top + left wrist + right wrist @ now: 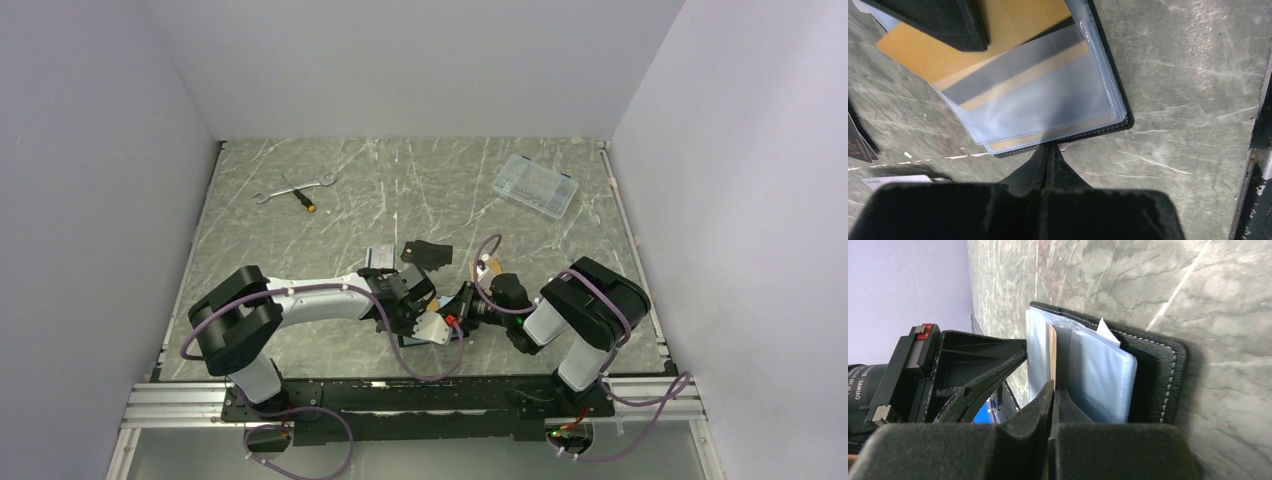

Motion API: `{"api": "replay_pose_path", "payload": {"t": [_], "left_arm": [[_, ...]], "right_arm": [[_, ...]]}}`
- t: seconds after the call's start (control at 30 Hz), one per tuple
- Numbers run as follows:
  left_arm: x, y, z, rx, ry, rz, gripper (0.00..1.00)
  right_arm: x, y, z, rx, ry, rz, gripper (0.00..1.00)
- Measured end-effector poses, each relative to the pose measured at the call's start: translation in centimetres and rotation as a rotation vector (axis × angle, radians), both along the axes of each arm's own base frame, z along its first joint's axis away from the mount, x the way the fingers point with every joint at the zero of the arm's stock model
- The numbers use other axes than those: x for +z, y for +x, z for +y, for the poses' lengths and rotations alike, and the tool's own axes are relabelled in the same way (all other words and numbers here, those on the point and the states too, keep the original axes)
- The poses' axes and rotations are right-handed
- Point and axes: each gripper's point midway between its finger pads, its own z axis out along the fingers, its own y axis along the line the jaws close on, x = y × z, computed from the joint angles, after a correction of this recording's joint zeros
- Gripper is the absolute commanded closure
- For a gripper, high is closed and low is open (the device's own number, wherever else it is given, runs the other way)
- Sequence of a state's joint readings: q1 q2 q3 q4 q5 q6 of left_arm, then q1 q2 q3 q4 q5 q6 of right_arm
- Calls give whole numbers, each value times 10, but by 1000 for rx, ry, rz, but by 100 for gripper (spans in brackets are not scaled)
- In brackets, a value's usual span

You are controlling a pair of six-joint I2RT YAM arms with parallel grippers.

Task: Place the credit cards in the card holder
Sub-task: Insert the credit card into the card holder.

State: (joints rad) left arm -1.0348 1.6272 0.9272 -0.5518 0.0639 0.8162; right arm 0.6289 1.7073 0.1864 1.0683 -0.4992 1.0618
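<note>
The black stitched-leather card holder (1153, 375) lies open on the grey marbled counter (1188, 75) between the two arms, its clear plastic sleeves (1048, 105) fanned upward. One thin orange-tan credit card (1018, 25) with a black magnetic stripe is partly inside a sleeve. The stripe shows greyed through the plastic, while the card's other long side is bare outside the sleeve mouth.

The right pincer (1053, 390) is pressed together on that bare side, pinching the card edge-on among the sleeves. The left pincer (1050, 152) is also pressed together. Its tips meet on the rim of the card holder, on the side opposite the sleeve mouth, and it appears to be pinching that rim to steady it.

What matters for the next move is the line from the right pincer to the card holder's closed, stitched side. The card's long axis, along the stripe, seems to lie roughly across that line, so the rest of the insertion is probably a straight push with a long edge first. The right arm carries the card, so the push falls to it. The left arm only needs to hold the card holder against that push. A slight skew of the card might catch its corner on a sleeve seam.
</note>
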Motion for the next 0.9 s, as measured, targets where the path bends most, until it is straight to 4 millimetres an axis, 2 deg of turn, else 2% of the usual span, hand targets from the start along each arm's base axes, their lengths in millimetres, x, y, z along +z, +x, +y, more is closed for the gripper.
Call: {"api": "replay_pose_path", "payload": {"t": [0.2,0.27,0.4,0.5,0.7,0.9], "left_arm": [[0,-2,-1,9,-2,4,100],[0,-2,-1,9,-2,4,100],[-1,-3,-3,4,-7,1,100],[-1,-3,-4,3,-13,-2,100],[0,0,-4,37,-49,22,100],[1,7,-5,93,-112,79,100]], "right_arm": [[0,-4,10,-29,-1,2,100],[-2,-5,9,-43,-3,10,91],[-3,-8,5,-61,-29,22,60],[6,-7,2,-69,-49,-2,48],[11,-8,-13,-99,-149,-32,50],[7,-8,-19,-117,-232,-26,61]]}}
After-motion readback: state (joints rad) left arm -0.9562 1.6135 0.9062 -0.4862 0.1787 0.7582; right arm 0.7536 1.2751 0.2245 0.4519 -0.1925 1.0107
